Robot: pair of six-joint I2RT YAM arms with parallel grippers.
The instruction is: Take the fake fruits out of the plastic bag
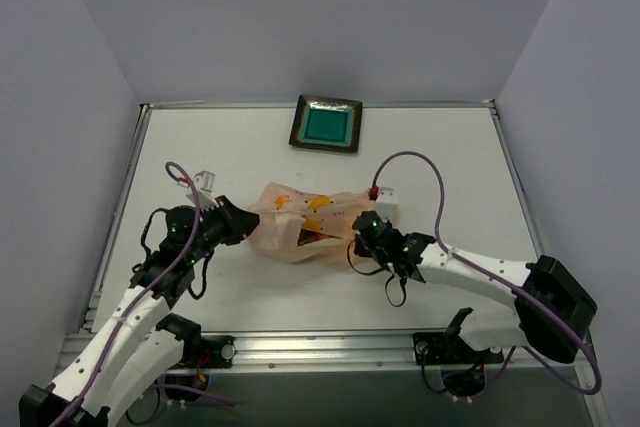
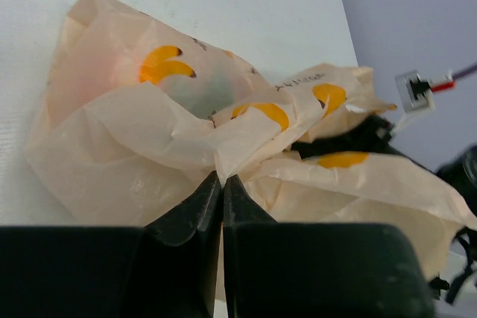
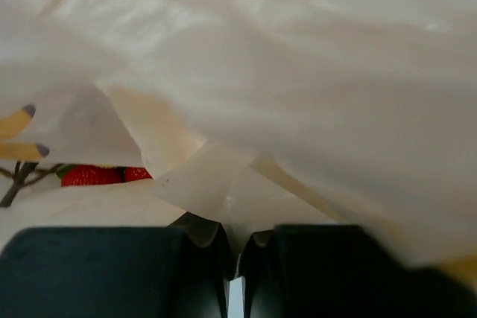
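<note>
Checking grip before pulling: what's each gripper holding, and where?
Both pinch the plastic bag: left gripper a crumpled fold at its left end, right gripper a fold at its right end.

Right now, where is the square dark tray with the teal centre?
Top view: the square dark tray sits at the far edge of the table, about centre, beyond the peach banana-print plastic bag.

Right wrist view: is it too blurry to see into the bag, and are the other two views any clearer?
Right wrist: the bag fills the frame, soft and washed out; only two red fruits and a brown stem show at left. Left wrist: bag folds and banana prints sharp, the near jaws soft. Top view: even light, no strong glare.
</note>
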